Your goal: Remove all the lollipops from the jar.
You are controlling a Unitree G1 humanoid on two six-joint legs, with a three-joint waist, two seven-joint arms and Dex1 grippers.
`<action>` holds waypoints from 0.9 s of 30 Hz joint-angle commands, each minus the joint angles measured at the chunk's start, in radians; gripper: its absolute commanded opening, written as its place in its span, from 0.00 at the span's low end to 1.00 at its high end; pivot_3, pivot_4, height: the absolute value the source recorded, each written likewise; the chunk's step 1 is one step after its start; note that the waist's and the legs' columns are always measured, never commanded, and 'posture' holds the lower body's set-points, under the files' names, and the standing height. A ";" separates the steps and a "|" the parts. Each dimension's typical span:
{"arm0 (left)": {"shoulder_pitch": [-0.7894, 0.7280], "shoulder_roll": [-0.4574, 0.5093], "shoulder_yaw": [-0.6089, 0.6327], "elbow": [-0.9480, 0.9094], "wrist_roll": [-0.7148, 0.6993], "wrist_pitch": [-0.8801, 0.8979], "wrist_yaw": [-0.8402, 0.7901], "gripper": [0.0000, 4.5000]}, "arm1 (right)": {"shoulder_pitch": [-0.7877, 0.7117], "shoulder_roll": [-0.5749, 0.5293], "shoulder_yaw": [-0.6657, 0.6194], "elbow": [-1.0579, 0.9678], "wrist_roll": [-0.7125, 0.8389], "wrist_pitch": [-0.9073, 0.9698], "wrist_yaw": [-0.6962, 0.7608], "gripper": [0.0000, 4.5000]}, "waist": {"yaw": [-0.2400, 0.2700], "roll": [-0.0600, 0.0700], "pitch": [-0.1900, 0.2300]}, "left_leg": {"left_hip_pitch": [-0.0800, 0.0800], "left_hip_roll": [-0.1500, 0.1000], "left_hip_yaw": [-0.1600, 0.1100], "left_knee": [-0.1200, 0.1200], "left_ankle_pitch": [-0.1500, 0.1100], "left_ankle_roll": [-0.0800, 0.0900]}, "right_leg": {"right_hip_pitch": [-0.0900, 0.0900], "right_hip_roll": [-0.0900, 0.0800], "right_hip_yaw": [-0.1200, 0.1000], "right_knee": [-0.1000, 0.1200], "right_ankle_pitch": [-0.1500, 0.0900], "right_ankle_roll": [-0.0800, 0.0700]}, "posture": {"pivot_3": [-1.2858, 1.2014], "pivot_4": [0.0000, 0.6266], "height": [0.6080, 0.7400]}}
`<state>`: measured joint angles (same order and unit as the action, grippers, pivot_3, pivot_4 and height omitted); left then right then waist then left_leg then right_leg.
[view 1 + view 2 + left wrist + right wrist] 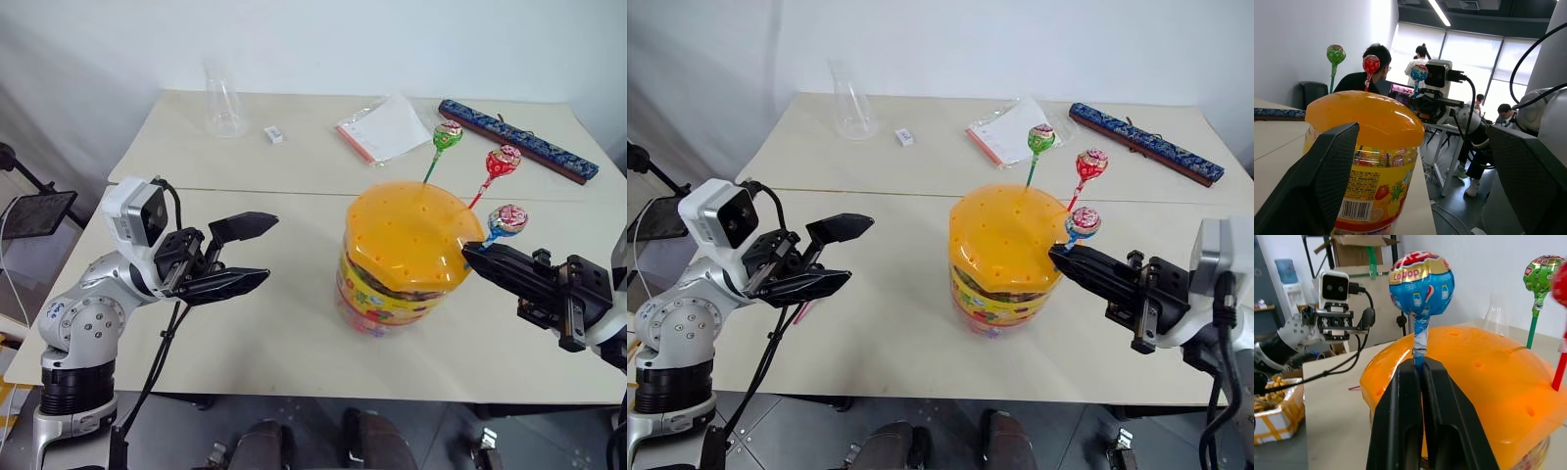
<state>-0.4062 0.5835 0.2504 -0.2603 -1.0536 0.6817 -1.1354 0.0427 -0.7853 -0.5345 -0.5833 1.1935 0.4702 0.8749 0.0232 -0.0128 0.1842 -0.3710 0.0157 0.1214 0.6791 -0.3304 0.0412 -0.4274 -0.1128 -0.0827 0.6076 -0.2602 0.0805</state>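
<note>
Blue lollipop's [1421,284] stick pinched in right tool [1421,363].

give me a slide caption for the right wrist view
Right gripper shut on the stick of the blue lollipop standing in the jar lid's hole, green lollipop behind.

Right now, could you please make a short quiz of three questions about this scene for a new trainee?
1. True or false: the right claw is shut on the stick of the blue lollipop.
2. How many lollipops stand in the lid of the jar?
3. What is the left claw holding? A) green lollipop B) clear cup C) nothing

Key: 1 true; 2 three, counting the red lollipop; 3 C.
</note>
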 commanded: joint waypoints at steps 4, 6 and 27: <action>-0.042 -0.026 -0.022 0.011 0.039 -0.064 -0.008 0.98 | -0.050 -0.042 -0.185 0.040 0.234 0.048 -0.106 0.01 | 0.002 0.000 0.000 | 0.000 0.000 0.000 0.000 0.000 0.000 | 0.000 0.000 0.000 0.000 0.000 0.000 | 0.52 0.24 1.00; -0.069 -0.031 -0.039 0.017 0.093 -0.116 -0.008 0.98 | -0.023 -0.086 -0.259 0.089 0.270 0.098 -0.128 0.01 | 0.004 0.000 0.000 | 0.000 0.000 0.000 0.000 0.000 0.001 | 0.000 0.000 0.000 -0.001 0.000 0.000 | 0.52 0.24 1.00; -0.111 0.057 -0.145 0.034 0.271 -0.157 -0.030 0.98 | 0.223 -0.367 0.068 0.556 -0.569 0.219 -0.125 0.15 | -0.005 0.001 0.000 | -0.002 0.000 0.003 0.001 -0.001 0.004 | 0.000 0.001 0.001 -0.006 0.002 0.004 | 0.52 0.24 1.00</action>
<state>-0.5102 0.6317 0.0906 -0.2170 -0.7762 0.5261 -1.1606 0.2844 -1.1598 -0.4462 -0.0424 0.6422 0.7052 0.7221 0.0186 -0.0120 0.1841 -0.3737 0.0154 0.1242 0.6804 -0.3318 0.0447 -0.4274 -0.1119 -0.0817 0.6013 -0.2580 0.0846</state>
